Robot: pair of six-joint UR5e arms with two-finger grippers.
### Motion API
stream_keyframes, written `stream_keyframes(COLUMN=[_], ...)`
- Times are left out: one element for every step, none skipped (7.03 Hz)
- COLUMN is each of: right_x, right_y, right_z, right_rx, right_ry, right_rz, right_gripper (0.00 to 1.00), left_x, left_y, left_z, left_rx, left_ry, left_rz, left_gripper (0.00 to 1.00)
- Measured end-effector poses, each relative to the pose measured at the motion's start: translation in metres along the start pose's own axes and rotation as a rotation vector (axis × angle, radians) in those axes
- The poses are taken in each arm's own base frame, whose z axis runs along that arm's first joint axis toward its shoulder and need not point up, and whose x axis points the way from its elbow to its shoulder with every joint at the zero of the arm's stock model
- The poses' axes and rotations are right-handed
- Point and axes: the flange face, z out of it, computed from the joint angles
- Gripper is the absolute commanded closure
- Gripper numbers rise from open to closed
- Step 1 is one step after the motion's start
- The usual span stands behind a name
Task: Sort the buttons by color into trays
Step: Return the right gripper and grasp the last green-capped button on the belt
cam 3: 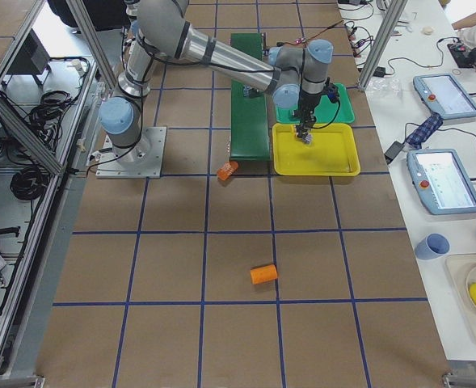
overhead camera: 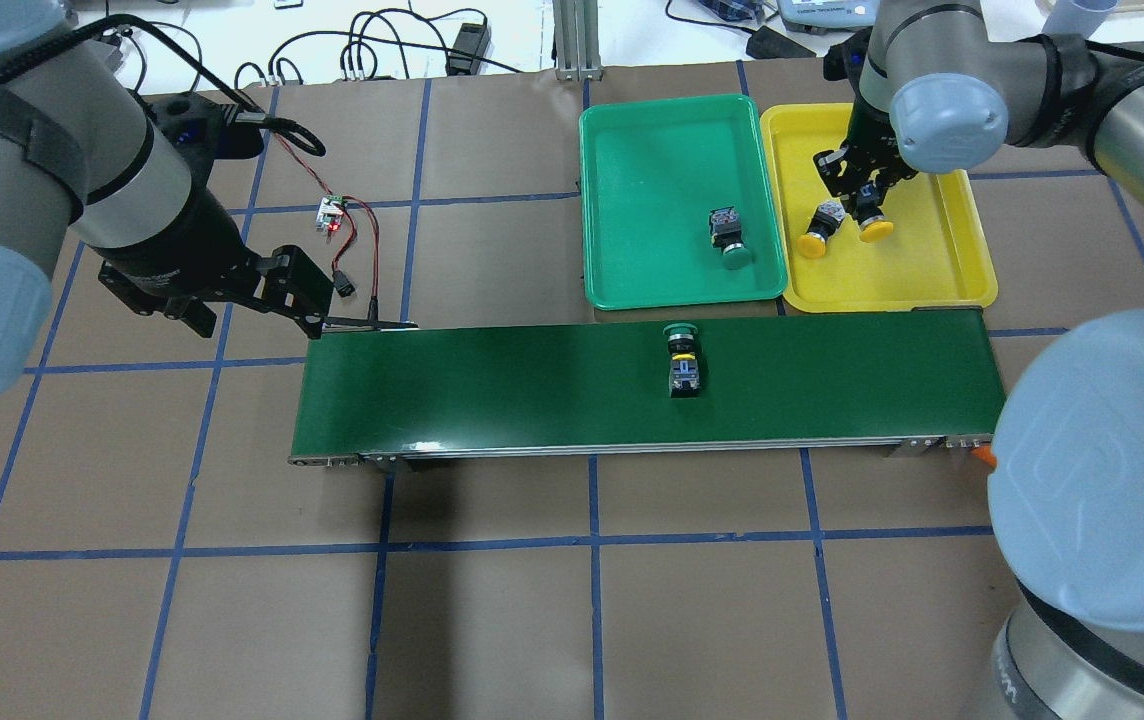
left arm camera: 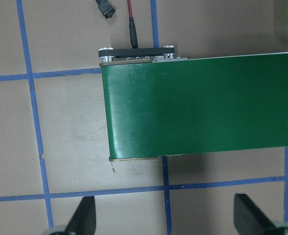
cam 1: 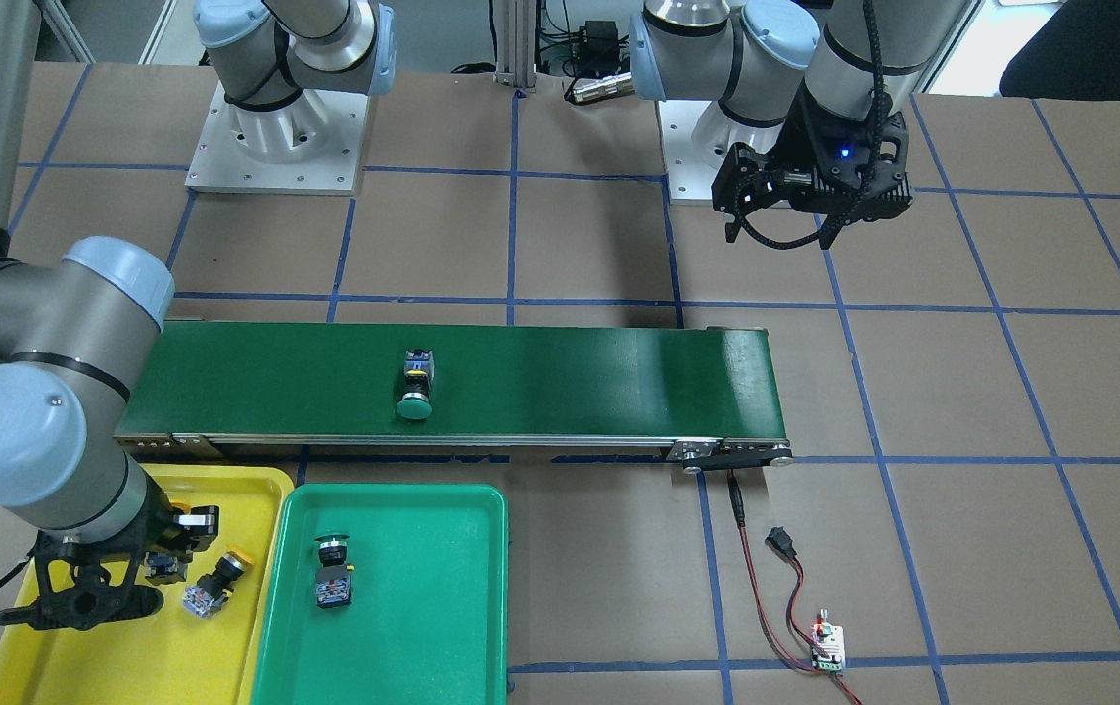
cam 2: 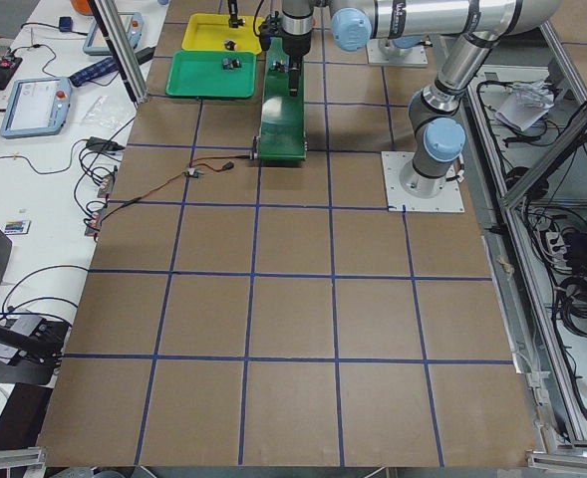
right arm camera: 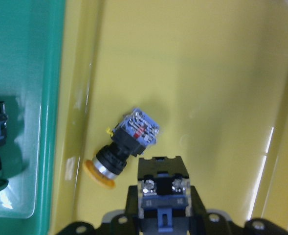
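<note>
My right gripper is low over the yellow tray, shut on a yellow button by its contact block. A second yellow button lies on its side just beside it. One green button lies in the green tray. Another green button lies on the dark green conveyor belt, cap toward the trays. My left gripper is open and empty, above the table by the belt's other end.
A small circuit board with red and black wires lies near the belt's end under my left arm. Two orange cylinders lie on the table on my right side. Blue tape lines grid the brown table.
</note>
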Motion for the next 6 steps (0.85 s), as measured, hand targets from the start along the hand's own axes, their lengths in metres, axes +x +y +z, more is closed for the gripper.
stream_keyframes(right_x=[0.001, 0.001, 0.002, 0.000, -0.004, -0.011], right_y=[-0.006, -0.007, -0.005, 0.001, 0.016, 0.039], right_z=[0.015, 0.022, 0.020, 0.008, -0.019, -0.054], right_rx=[-0.014, -0.023, -0.025, -0.036, -0.058, -0.069], right_ry=[0.000, -0.002, -0.002, -0.006, -0.013, -0.019], right_rz=[-0.014, -0.020, -0.018, -0.015, -0.013, -0.013], right_gripper=[0.00, 0.00, 0.00, 0.00, 0.00, 0.00], left_x=[0.000, 0.000, 0.000, 0.000, 0.000, 0.000], left_y=[0.000, 0.000, 0.000, 0.000, 0.000, 0.000], left_z=[0.000, -0.001, -0.001, -0.001, -0.001, -0.001], left_rx=[0.002, 0.003, 0.004, 0.005, 0.005, 0.004], left_ry=[-0.001, -0.001, -0.001, -0.001, -0.001, 0.000], left_rz=[0.002, 0.004, 0.005, 0.005, 0.005, 0.004], left_gripper=[0.00, 0.00, 0.00, 0.00, 0.00, 0.00])
